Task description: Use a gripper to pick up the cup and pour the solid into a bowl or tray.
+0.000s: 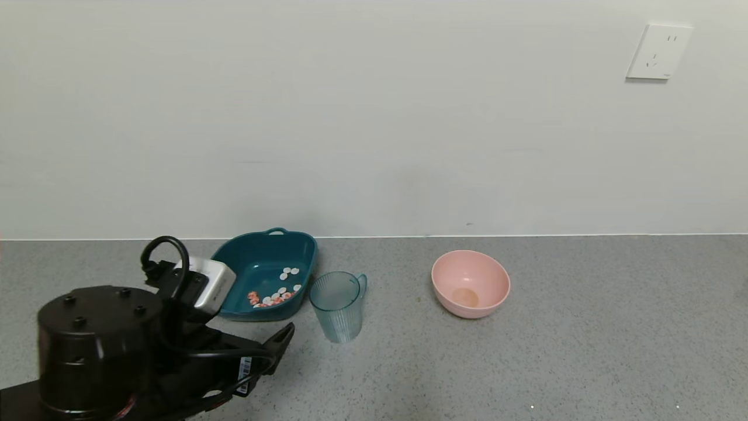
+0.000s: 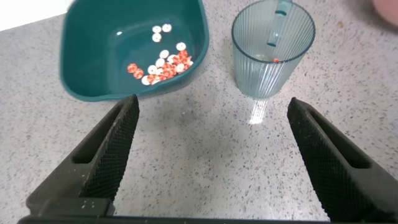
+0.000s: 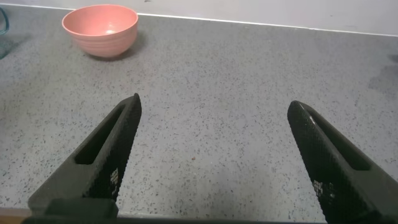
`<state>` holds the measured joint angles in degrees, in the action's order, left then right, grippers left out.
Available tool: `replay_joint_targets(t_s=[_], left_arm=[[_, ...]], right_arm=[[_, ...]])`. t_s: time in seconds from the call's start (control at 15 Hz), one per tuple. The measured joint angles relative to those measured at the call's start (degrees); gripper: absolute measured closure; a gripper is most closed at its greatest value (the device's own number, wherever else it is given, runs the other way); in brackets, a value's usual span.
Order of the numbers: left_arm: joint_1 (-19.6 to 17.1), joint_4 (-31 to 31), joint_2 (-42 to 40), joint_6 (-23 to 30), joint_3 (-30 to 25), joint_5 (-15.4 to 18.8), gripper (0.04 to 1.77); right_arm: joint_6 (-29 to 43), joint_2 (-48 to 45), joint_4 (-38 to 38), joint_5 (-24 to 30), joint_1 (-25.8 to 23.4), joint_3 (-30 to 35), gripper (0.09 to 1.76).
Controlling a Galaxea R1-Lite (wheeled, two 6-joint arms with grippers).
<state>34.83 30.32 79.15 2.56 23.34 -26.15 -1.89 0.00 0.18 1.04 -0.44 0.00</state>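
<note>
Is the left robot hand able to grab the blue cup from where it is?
Probably yes. The left gripper is open and empty, the cup stands upright just ahead of it, and only bare counter lies between them. The teal tub sits off to the side.

A round pink bowl (image 1: 470, 283) is seen upright on the grey speckled table (image 1: 584, 339), well to the right of the middle of the head view. A faint brownish patch is visible on its inner bottom; what the patch is cannot be told. The same bowl (image 3: 100, 29) is shown by the right wrist view, set near the back edge of the table (image 3: 236, 124). Behind the table a plain pale wall (image 1: 350, 117) is seen, and a white wall socket (image 1: 658, 51) is mounted high on it at the right.
</note>
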Motion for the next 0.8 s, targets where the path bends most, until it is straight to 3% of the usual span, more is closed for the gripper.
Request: replay_joint_targets(t_s=[0.33, 0.47, 0.8], left_arm=[[-0.99, -2.34, -8.33, 0.28, -2.05, 0.27, 0.10], [-5.42, -3.25, -11.30, 0.20, -3.72, 1.95, 0.10], [-21.96, -8.11, -23.32, -0.09, -7.97, 17.01, 0.09]], right_arm=[[-0.01, 0.00, -0.02, 0.00, 0.00, 0.00, 0.14], [-0.01, 0.00, 0.00, 0.00, 0.00, 0.00, 0.14], [-0.01, 0.00, 0.00, 0.00, 0.00, 0.00, 0.14]])
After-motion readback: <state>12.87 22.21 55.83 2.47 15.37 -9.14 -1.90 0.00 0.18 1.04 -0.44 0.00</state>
